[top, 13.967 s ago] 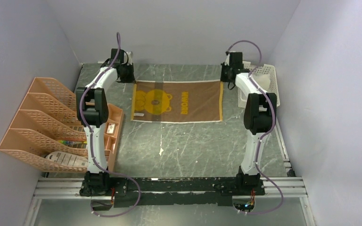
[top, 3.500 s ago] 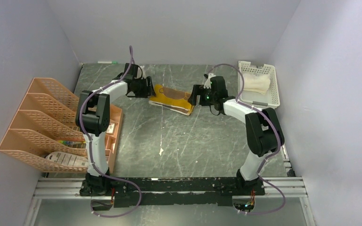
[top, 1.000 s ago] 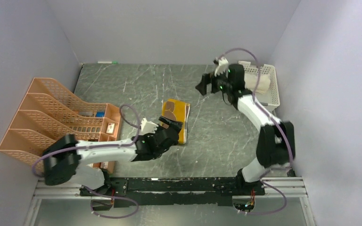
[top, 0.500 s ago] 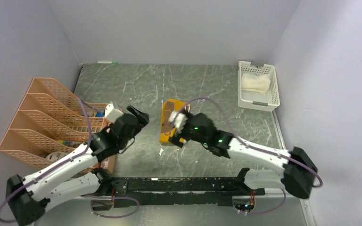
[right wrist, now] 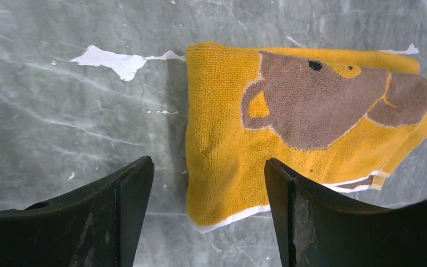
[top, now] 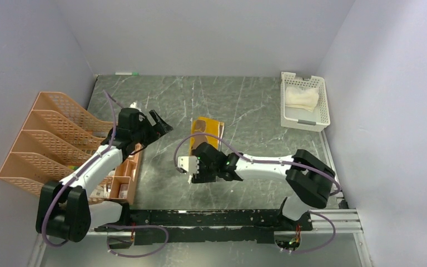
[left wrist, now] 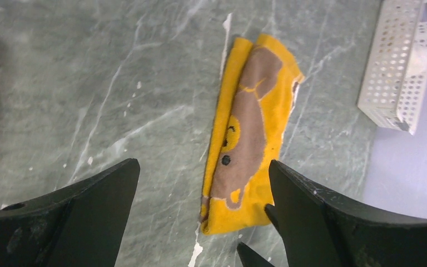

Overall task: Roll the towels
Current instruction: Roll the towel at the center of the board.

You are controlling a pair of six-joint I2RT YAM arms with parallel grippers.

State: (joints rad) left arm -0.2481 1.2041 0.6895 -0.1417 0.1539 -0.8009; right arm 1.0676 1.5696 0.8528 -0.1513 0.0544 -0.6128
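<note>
The brown and mustard-yellow towel [top: 208,129] lies folded into a narrow strip at the table's middle. My right gripper [top: 206,150] hovers low over its near end, jaws open and standing either side of the towel's [right wrist: 306,122] near corner without touching it [right wrist: 208,167]. My left gripper [top: 161,123] is open and empty in the air to the left, looking down at the same towel [left wrist: 250,139] between its fingers [left wrist: 203,167]. The cream-white towel [top: 302,97] lies bunched in the white basket [top: 303,120].
An orange mesh file rack [top: 50,139] stands along the left wall, with a small orange box [top: 123,175] of oddments beside it. The white slotted basket [left wrist: 395,72] sits at the back right corner. Walls close in on three sides.
My right arm has swung from the basket corner down to the near end of the folded towel. My left arm has drawn off the towel to the left, toward the rack.
</note>
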